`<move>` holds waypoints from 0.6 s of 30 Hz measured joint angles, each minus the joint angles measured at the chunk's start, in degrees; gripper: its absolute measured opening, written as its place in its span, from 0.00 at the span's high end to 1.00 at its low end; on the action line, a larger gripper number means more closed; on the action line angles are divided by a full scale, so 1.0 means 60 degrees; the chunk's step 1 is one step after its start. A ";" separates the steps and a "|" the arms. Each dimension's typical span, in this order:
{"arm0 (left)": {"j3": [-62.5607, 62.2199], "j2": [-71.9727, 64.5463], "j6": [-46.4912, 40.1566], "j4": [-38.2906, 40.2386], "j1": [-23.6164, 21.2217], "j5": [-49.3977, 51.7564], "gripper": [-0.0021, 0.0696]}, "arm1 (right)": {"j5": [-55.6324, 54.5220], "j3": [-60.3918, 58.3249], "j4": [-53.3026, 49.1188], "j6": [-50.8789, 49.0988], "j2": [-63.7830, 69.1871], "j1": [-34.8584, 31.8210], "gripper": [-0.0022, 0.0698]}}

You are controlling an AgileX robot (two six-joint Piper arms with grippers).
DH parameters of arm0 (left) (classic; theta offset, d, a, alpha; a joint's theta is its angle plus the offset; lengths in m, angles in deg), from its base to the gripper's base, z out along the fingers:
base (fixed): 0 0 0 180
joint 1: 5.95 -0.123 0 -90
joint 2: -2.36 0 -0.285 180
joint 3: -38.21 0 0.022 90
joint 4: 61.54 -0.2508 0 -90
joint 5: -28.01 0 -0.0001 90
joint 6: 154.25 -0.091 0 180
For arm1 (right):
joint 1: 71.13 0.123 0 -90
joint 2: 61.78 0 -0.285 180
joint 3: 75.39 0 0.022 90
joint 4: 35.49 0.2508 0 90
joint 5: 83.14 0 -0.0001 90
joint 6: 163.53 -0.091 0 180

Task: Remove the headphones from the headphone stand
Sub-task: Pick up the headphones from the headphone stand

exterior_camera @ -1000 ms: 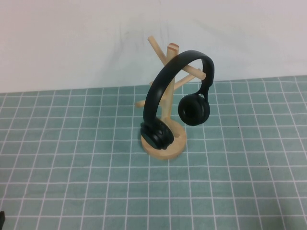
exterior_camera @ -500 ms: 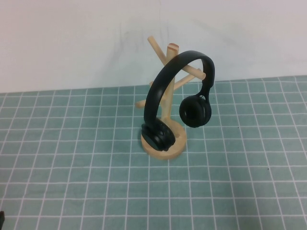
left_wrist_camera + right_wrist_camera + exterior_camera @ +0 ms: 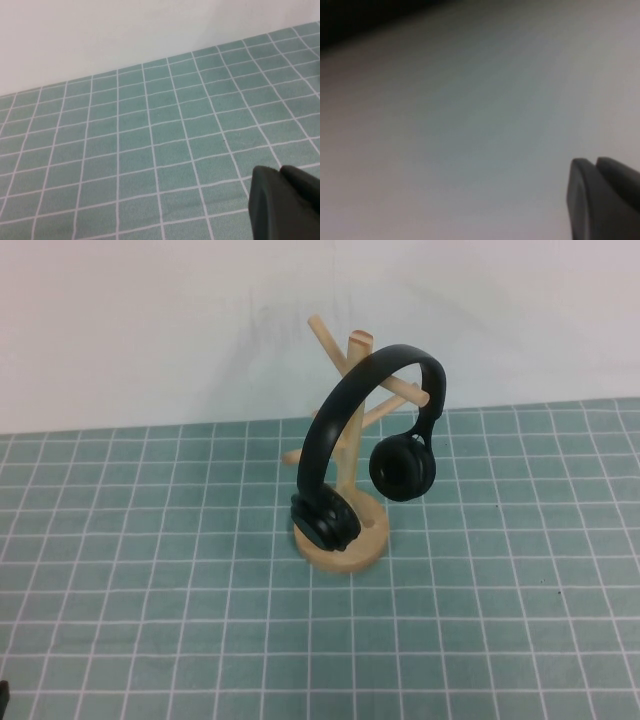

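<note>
The matte black headphones (image 3: 402,468) hang on the light wooden headphone stand (image 3: 368,536) at the middle of the table in the high view. The headband arches over the slanted pegs; one ear cup rests by the round base, the other hangs free to the right. My left gripper (image 3: 280,171) shows only in the left wrist view, shut and empty, low over the green mat, with the stand out of that view. My right gripper (image 3: 596,162) shows only in the right wrist view, shut and empty, in front of a blurred pale grey surface.
A green mat with a white grid (image 3: 150,570) covers the table. A white wall (image 3: 150,320) stands right behind the stand. A small dark bit of the robot (image 3: 3,695) shows at the near left corner.
The headphones sway slightly on the stand; the hanging ear cup has shifted a little to the left. Neither arm has entered the high view.
</note>
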 joint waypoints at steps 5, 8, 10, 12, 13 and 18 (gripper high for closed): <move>0.0000 0.0000 0.0000 0.0000 0.0000 0.0000 0.98 | 0.4256 0.2175 -0.0305 0.0287 0.2263 0.0000 0.98; 0.0000 0.0000 0.0000 0.0000 0.0000 0.0000 0.98 | 0.5221 0.2371 -0.0383 0.1169 0.3311 0.0000 0.98; 0.0000 0.0000 0.0000 0.0000 0.0000 0.0000 0.98 | 0.5715 0.2293 -0.0308 0.1349 0.3881 0.0000 0.98; 0.0000 0.0000 0.0000 0.0000 0.0000 0.0000 0.98 | 0.6511 0.2195 0.0543 0.1131 0.4375 0.0000 0.98; 0.0000 0.0000 0.0000 0.0000 0.0000 0.0000 0.98 | 0.6847 0.2109 0.1199 0.1131 0.4669 0.0000 0.98; 0.0000 0.0000 0.0000 0.0000 0.0000 0.0000 0.98 | 0.8251 0.1452 0.4490 0.3051 0.6301 0.0000 0.98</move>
